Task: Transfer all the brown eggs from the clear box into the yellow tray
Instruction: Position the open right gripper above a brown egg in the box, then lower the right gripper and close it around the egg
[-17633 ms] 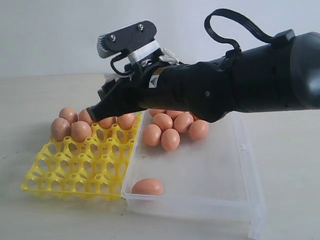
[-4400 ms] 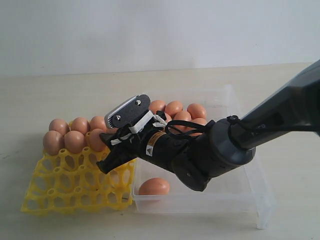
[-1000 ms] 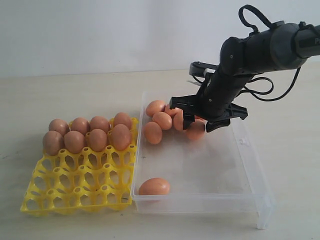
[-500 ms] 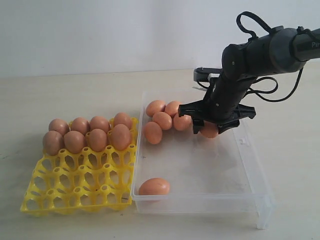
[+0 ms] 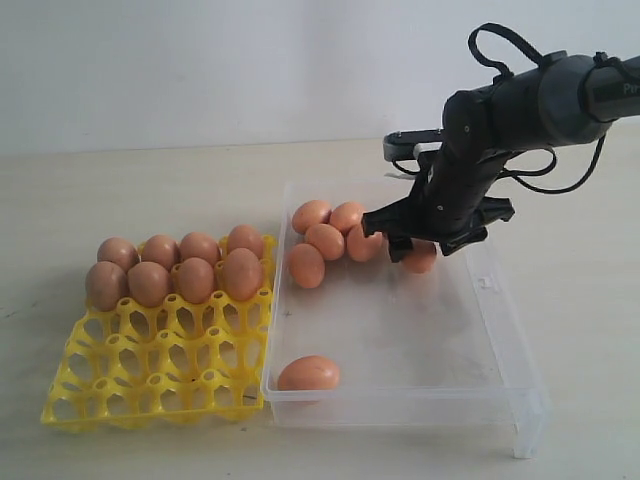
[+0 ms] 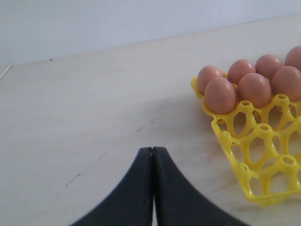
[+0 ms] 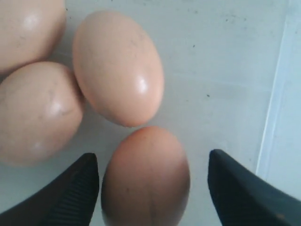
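The bench (image 5: 150, 170) carries the clear box (image 5: 420, 400), still holding loose brown eggs (image 5: 309, 373), and the yellow tray (image 5: 150, 385), seating 8. The right hand (image 5: 418, 245) has shifted sideways to straddle the cluster's end egg (image 7: 146, 183), spread and ungripped, so the next pickup is due. The left hand (image 6: 153, 188) is pressed together.

Eight brown eggs (image 5: 194, 279) stand in the two far rows of the yellow tray (image 5: 150, 412). In the clear box (image 5: 400, 405) just beside it, several cluster at the far end; one lies alone near the front-left corner.
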You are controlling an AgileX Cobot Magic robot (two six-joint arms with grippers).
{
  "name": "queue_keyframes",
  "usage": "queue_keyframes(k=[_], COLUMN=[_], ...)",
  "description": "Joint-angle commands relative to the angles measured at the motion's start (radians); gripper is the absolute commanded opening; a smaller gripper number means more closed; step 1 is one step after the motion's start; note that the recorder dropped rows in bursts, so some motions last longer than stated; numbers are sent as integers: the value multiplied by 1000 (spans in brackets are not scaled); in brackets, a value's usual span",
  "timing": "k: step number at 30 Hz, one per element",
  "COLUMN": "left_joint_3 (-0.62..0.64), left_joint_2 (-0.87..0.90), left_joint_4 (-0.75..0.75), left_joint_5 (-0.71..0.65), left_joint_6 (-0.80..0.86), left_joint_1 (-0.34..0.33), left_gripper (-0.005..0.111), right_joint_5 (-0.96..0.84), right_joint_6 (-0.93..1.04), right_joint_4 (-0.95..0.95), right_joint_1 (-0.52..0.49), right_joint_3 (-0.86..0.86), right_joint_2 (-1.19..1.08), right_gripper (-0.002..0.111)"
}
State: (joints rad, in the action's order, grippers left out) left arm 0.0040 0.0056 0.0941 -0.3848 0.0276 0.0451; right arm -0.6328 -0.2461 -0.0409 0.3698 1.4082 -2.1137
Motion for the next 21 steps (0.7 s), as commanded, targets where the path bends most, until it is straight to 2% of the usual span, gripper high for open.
queue_keyframes(k=[1,21], left_joint_3=[-4,-4], left_joint_2=[-6,-6], left_joint_4=[-3,-3], left_joint_5=[6,6], left_joint_6=[-6,-6], left_joint_1=[5,5], left_gripper=[0,0], right_joint_5=[37,17], right_joint_6=[18,18], right_joint_4=[-18,35], right_joint_1=[-8,-8], right_joint_3=[29,56], right_joint_2=[-5,-54], right_gripper=[65,65])
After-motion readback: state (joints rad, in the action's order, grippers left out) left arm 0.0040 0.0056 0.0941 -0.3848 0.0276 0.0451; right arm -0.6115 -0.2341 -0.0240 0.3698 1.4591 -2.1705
